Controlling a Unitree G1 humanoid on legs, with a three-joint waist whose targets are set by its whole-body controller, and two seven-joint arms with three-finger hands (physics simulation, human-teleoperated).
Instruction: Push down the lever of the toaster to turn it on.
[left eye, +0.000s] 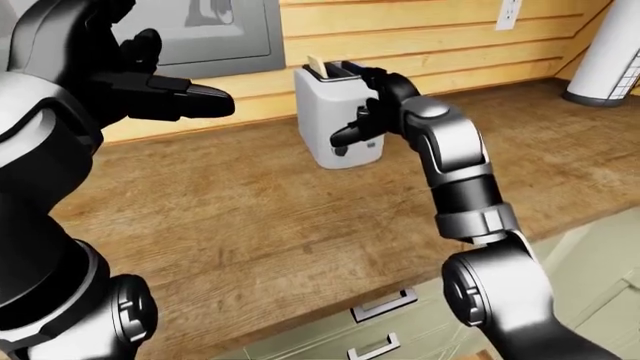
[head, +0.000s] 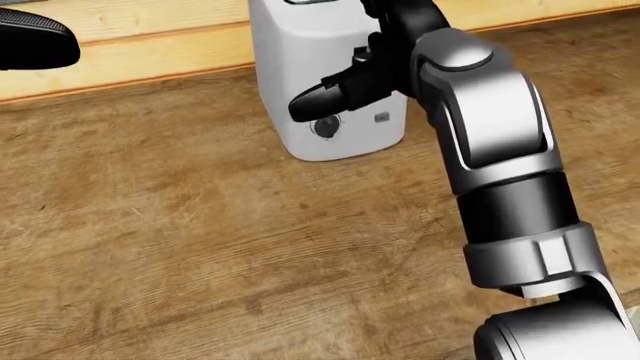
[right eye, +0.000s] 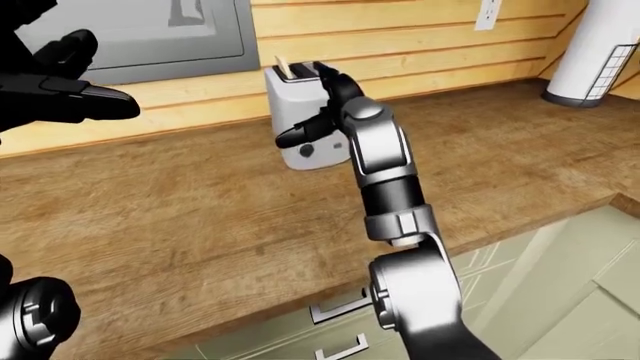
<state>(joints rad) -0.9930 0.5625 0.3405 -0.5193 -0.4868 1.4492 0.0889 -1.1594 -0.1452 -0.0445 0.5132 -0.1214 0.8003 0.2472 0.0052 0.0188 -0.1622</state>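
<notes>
Looking at one white toaster (left eye: 322, 112) standing on the wooden counter (left eye: 260, 232) against the far wall, a single slice of bread (left eye: 316, 64) poking from its slot. My right hand (head: 372, 64) is at the toaster's front face, one black finger (head: 325, 96) stretched left above the round knob (head: 325, 127); whether it grips the lever, I cannot tell. My left hand (left eye: 165, 94) hangs unclenched, far left, holding nothing. Two drawer handles (left eye: 380, 304) show below.
</notes>
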